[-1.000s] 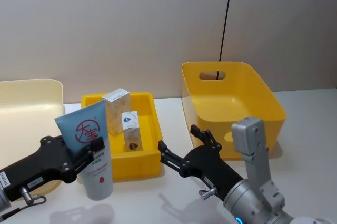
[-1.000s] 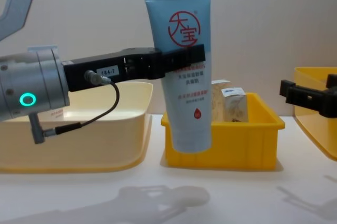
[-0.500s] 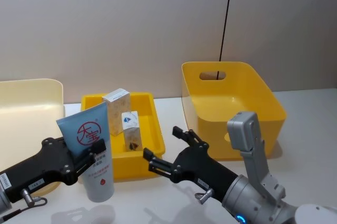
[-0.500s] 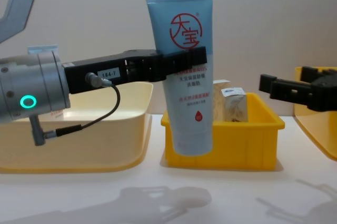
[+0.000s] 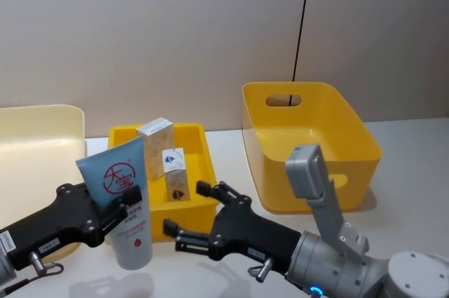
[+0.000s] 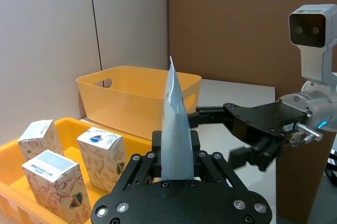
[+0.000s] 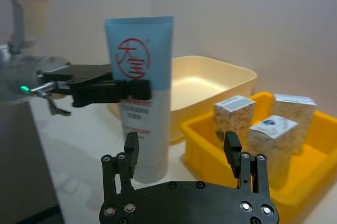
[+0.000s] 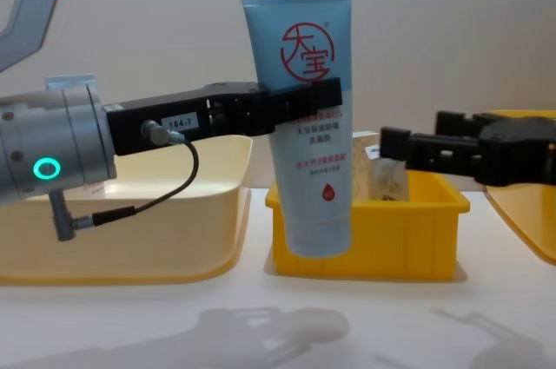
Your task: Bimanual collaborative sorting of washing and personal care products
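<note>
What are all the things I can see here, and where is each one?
squeeze tube: one, pale blue with a red round logo, held upright in front of the small tray
cartons: three, white and beige patterned, standing inside the small tray
small tray: one, yellow, middle of the table
deep bin: one, yellow with a handle hole, on the right
tub: one, cream, on the left
table: one, white
left gripper: black, shut on the squeeze tube
right gripper: black, open, just right of the squeeze tube

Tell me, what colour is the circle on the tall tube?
Red, on the pale-blue tube; clearest in the chest view.
</note>
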You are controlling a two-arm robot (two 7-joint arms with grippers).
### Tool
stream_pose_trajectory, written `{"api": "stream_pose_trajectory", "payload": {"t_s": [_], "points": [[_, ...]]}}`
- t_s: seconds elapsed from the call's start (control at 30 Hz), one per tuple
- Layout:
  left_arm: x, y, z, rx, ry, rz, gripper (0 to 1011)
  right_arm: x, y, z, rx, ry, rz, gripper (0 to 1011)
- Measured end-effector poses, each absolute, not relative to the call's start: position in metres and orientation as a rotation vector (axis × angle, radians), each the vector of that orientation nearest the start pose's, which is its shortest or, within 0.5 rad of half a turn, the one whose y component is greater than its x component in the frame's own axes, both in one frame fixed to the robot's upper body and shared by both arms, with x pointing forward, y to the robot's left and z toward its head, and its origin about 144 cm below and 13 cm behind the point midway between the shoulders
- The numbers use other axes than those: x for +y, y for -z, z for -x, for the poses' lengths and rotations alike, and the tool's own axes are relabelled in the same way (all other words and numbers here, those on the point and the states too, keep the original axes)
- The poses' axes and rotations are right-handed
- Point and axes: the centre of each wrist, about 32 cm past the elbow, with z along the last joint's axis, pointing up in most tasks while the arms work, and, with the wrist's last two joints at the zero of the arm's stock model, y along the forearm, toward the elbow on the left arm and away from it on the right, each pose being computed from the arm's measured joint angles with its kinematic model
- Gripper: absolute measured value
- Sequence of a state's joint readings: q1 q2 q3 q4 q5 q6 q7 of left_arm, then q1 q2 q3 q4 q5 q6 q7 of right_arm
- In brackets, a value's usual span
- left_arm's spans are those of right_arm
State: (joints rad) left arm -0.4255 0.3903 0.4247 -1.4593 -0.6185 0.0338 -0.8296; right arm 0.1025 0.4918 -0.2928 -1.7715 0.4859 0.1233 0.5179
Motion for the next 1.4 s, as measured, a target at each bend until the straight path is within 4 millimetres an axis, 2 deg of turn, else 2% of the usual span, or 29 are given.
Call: {"api": "stream_pose_trajectory", "payload": {"t_s": [0.43,1.4], "points": [[0.230,-1.235,-0.550,-0.035,-0.384,0.145,269,-0.249,-1.223,-0.484,0.007,0.544,0.048,1004],[0.230,-1.235,-0.550,-0.035,-0.384,0.145,269,-0.219,-1.214,-0.518,0.005,0.488,0.042,1004]]}}
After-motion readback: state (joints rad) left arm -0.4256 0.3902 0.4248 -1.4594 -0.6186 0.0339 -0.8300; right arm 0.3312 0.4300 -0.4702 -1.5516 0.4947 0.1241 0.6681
